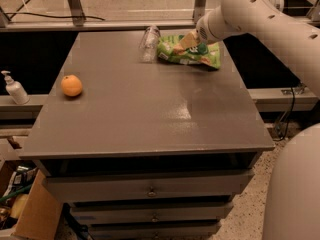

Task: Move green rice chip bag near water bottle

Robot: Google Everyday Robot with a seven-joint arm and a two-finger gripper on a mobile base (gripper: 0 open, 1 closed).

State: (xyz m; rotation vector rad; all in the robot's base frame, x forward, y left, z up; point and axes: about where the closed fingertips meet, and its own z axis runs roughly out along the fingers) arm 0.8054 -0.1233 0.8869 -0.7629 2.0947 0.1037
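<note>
The green rice chip bag lies on the far right part of the grey table, crinkled, with tan chip pictures showing. The clear water bottle lies on its side just left of the bag, almost touching its left edge. My gripper is at the end of the white arm, which reaches in from the right. The gripper sits right at the bag's upper far edge, and its tips are hidden against the bag.
An orange sits near the table's left edge. A white pump-top dispenser stands on a ledge left of the table. Drawers run under the front edge. A cardboard box is on the floor at the lower left.
</note>
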